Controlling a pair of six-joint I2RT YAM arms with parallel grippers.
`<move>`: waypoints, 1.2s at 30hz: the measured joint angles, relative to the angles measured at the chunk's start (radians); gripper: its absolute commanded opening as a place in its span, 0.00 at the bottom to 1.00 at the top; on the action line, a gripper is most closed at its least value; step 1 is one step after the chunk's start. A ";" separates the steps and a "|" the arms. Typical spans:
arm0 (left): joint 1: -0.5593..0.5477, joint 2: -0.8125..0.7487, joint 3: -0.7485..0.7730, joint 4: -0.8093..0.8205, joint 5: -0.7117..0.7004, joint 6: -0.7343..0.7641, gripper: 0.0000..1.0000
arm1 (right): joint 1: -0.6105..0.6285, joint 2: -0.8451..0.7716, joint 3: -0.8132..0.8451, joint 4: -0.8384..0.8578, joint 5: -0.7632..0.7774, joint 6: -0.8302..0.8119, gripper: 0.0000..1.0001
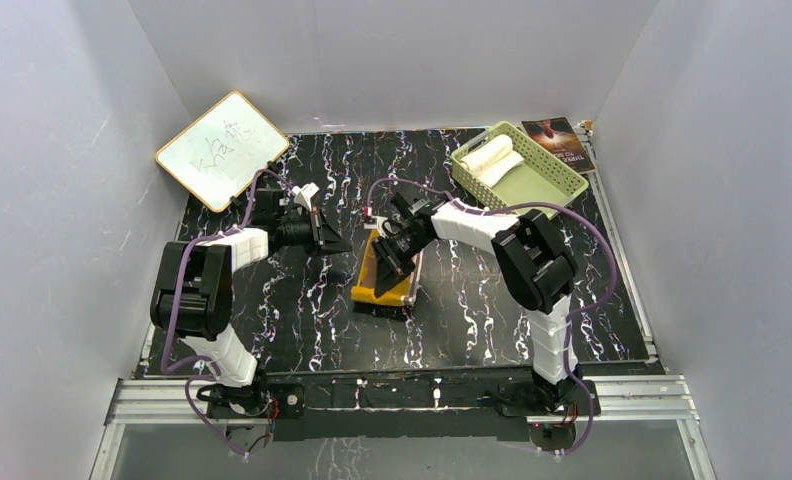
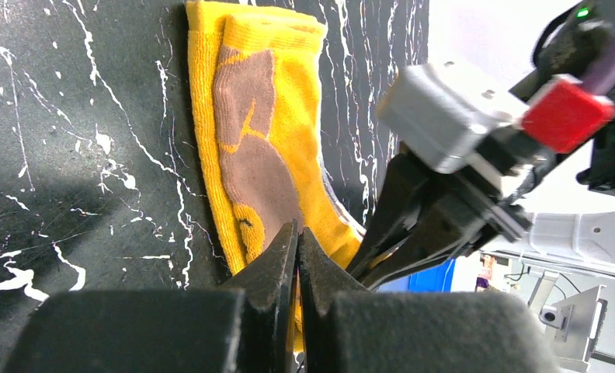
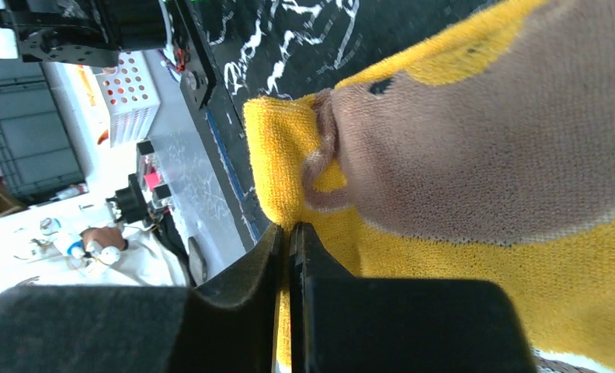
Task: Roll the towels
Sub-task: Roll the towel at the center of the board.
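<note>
Risking a slack, crooked roll through thin cloth slipping free: right gripper (image 3: 287, 229) pressed together at the edge of the yellow towel (image 2: 304, 93), flat well apart from the basket (image 1: 547, 152) (white towel (image 1: 492, 155) lying inside it), left gripper (image 2: 297, 229) closed, empty, farther from the basket.

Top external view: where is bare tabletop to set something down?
Bare tabletop lies between the left arm and the yellow towel, along the far edge between the white board and green basket, and right of the right arm. Crowded: the centre, where both arms meet over the towel.
</note>
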State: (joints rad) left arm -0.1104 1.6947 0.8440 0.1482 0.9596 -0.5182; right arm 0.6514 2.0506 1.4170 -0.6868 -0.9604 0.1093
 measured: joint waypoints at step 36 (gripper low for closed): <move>-0.019 -0.001 0.023 -0.101 0.035 0.042 0.00 | -0.114 0.218 0.101 0.078 -0.148 -0.114 0.00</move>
State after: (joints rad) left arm -0.1299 1.6936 0.8669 0.0471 0.9943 -0.4767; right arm 0.5377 2.2684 1.5181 -0.6086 -1.1084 -0.0048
